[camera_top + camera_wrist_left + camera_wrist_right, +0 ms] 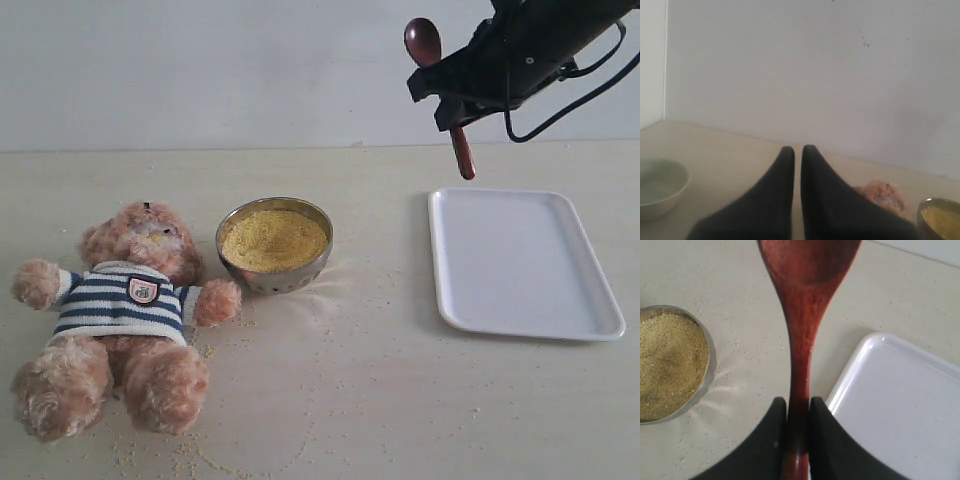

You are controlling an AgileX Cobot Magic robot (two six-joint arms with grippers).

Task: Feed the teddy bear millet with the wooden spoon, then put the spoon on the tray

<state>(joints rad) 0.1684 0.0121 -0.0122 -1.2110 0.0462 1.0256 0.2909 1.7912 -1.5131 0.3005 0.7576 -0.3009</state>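
Teddy bear (125,310) at 8 o'clock on the table (380,400), flat on its back, yellow specks on the muzzle. Just beside its paw, at 2 o'clock from it, metal bowl (275,278) heaped with millet (273,240); stray grains around both. Out of the exterior view, left gripper (797,159), clenched on nothing, tips nearly together, facing a pale bowl (660,185), the bear and the millet. No part in the coming move, by the look of it.

High at 1 o'clock, right gripper (455,100), clamped on the handle of the wooden spoon (423,42). Long axis nearly upright: scoop end at 11 o'clock, handle tip at 5 o'clock, well off the table. Seen from the right wrist, fingers (772,440) pinching the slim handle, scoop apparently bare of grain, bowl to one side of the handle and a tray corner to the other.

Tray (520,270) at 3 o'clock from the bowl, nothing on it, and at about 5 o'clock from the right gripper, far corner close below the handle tip. Likely step, judging by the bare scoop and the specks on the muzzle: laying the spoon down. Calls for a swing toward 5 o'clock, a descent, and a tilt from upright to flat along the tray's long side before letting go. Risk: handle tip catching the rim, or the spoon landing across the edge.
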